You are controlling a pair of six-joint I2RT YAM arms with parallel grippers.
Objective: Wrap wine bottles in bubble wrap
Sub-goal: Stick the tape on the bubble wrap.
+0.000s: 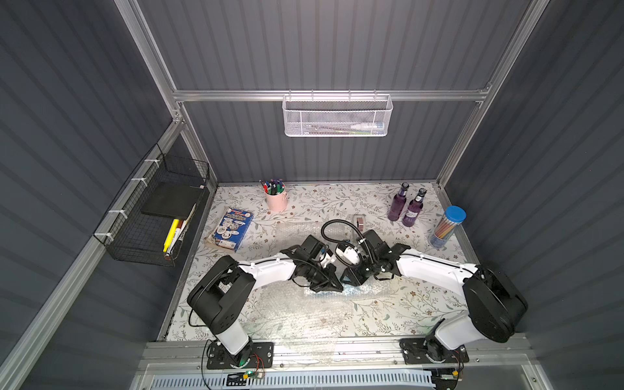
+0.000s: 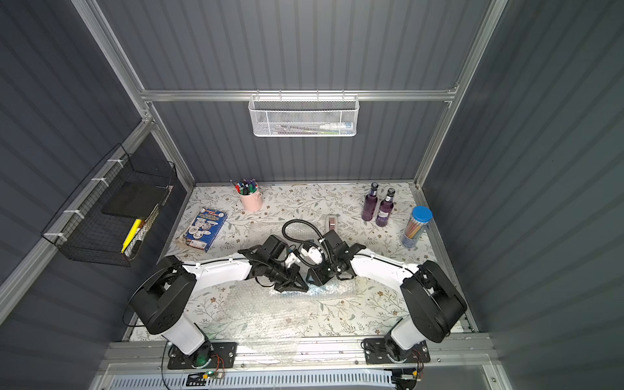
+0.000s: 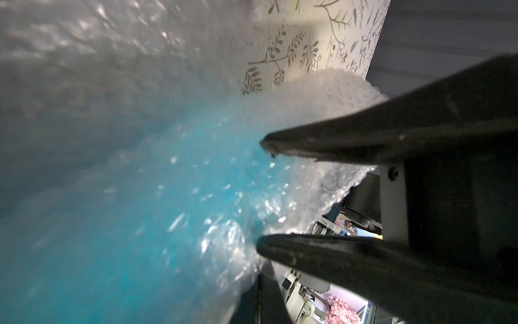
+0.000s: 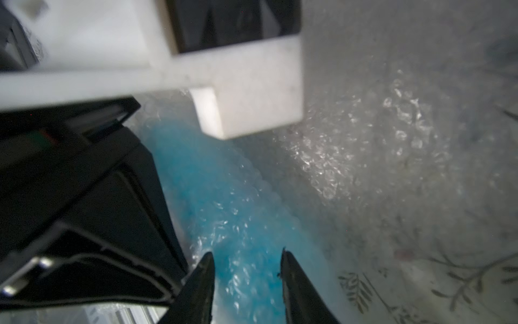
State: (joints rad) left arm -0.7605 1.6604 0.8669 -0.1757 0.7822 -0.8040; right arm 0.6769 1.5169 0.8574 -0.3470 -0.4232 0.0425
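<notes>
The bright blue wine bottle [image 1: 323, 293] [image 3: 140, 224] [image 4: 224, 196] lies on its side near the table's middle, rolled inside a sheet of bubble wrap [image 1: 304, 317] [image 2: 263, 314]. Both grippers meet over it. My left gripper [image 1: 337, 288] [image 3: 262, 297] is shut, and the wrap's edge runs into its tips. My right gripper [image 1: 347, 279] [image 4: 246, 259] is open, its fingertips at the top of the wrapped bottle. Two purple wine bottles [image 1: 396, 206] [image 1: 413, 211] stand at the back right. Another bubble wrap sheet [image 1: 297, 231] lies flat behind the arms.
A grey tape dispenser [image 1: 360, 223] sits just behind the right wrist. At the right edge stands a pencil tube [image 1: 445, 229]. A pink marker cup [image 1: 276, 199] and a blue box [image 1: 231, 229] are back left. Baskets [image 1: 162, 216] [image 1: 337, 116] hang on the walls.
</notes>
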